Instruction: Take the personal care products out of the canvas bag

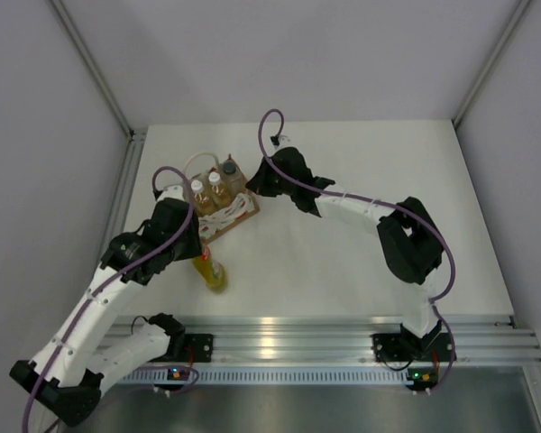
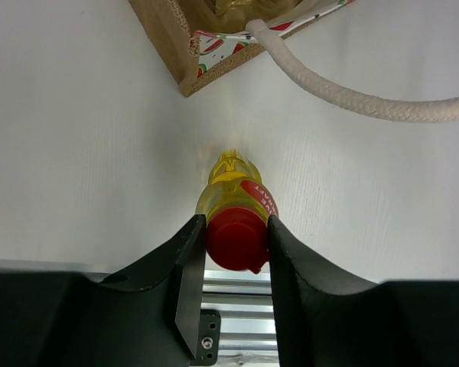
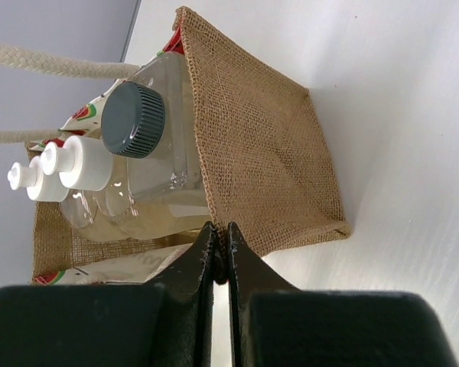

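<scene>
Already out of the canvas bag, the yellow bottle stands near the front edge of the table, a little apart from the bag's near corner. The left gripper is clamped on its red cap, one finger on each side; whether the base rests on the surface cannot be told. Inside the bag sit two amber bottles with white caps and a clear bottle with a dark grey cap, packed close together. The right gripper is pinched shut on the bag's rim, apparently steadying it. A rope handle arches from the bag's rim above the table. The risks look plain. A tall bottle let go while tilted could topple and roll toward the table's edge. The arm drawing back could also catch the loose handle and drag the bag. If the pinch on the thin canvas slips, the bag and its three bottles could tip.
</scene>
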`<state>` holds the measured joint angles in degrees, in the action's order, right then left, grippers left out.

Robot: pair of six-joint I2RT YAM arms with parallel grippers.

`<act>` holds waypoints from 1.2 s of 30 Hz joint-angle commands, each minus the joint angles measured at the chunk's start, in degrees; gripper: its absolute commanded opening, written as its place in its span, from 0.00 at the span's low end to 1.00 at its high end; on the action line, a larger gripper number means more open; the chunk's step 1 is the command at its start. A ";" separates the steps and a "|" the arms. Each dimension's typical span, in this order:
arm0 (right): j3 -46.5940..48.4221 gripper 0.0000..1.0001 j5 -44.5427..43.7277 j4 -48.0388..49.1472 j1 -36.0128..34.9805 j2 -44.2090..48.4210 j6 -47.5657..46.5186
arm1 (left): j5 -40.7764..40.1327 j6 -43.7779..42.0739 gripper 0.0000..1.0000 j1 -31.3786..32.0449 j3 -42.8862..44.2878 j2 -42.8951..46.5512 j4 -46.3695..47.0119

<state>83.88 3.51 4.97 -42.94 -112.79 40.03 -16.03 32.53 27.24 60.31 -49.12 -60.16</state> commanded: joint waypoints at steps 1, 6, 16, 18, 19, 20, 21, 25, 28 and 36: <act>3.31 0.00 0.45 -1.37 -1.89 -0.94 -0.13 | -8.57 4.55 0.00 4.82 1.82 -2.01 9.71; 2.96 0.00 0.27 -1.37 -1.80 -0.76 0.05 | -17.62 7.01 0.00 14.04 2.35 -5.63 9.45; 2.61 0.00 0.36 -1.46 -1.80 -0.50 -0.04 | -20.45 8.95 0.03 18.90 2.35 -9.94 9.45; 2.61 0.00 0.45 -1.46 -1.89 -0.50 0.05 | -20.36 8.95 0.16 19.16 2.53 -10.11 9.36; 2.52 0.00 0.45 -1.46 -1.80 -0.32 -0.04 | -20.27 8.60 0.35 19.16 2.70 -9.94 9.36; 2.52 0.00 0.45 -1.46 -1.80 -0.32 -0.04 | -20.27 8.42 0.47 19.16 2.96 -9.68 9.27; 2.52 0.00 0.45 -1.46 -1.80 -0.24 -0.04 | -20.27 8.42 0.58 19.16 3.14 -9.59 9.19; 2.61 0.00 0.45 -1.54 -1.80 -0.15 -0.22 | -20.62 7.72 0.77 19.16 5.50 -9.50 7.78; 2.70 0.00 0.45 -1.54 -1.80 -0.15 -0.13 | -21.14 6.76 0.81 19.25 8.75 -9.33 6.02; 2.35 0.00 0.45 -1.46 -1.71 -0.59 -0.04 | -35.80 4.12 0.98 18.20 19.74 -10.19 4.70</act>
<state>84.49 3.53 4.49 -42.96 -113.01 40.07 -42.41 38.59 46.13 75.09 -58.78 -55.20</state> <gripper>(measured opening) 0.027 0.964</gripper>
